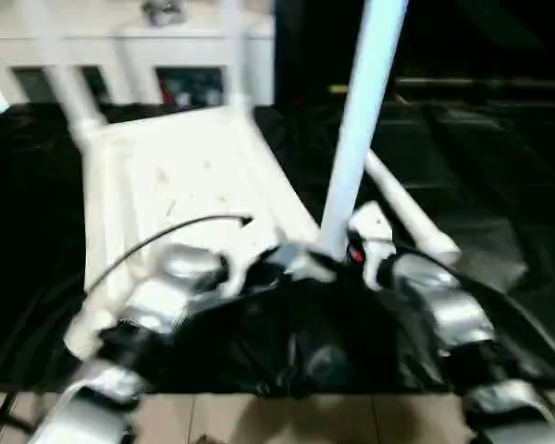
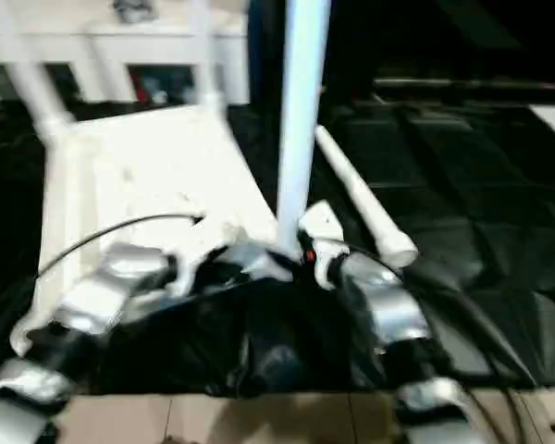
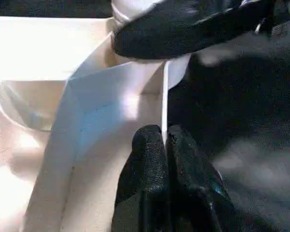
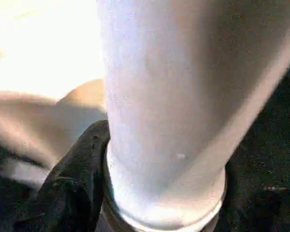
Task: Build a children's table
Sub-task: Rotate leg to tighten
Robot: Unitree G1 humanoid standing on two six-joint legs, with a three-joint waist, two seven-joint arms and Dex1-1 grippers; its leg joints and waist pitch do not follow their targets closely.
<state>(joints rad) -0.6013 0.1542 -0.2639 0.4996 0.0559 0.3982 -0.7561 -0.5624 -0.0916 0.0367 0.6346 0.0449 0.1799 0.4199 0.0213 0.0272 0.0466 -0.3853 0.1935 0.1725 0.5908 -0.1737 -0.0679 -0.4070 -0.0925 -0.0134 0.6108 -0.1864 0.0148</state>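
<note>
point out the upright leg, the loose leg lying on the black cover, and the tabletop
upright leg (image 1: 356, 139), left eye view, mid shaft
loose leg (image 2: 361, 203), right eye view, mid shaft
tabletop (image 1: 180, 171), left eye view, ribbed underside

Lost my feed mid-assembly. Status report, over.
Left gripper shut on tabletop rib. Right gripper shut on upright leg at near corner. Two far legs up, one leg lying on the black cover.
</note>
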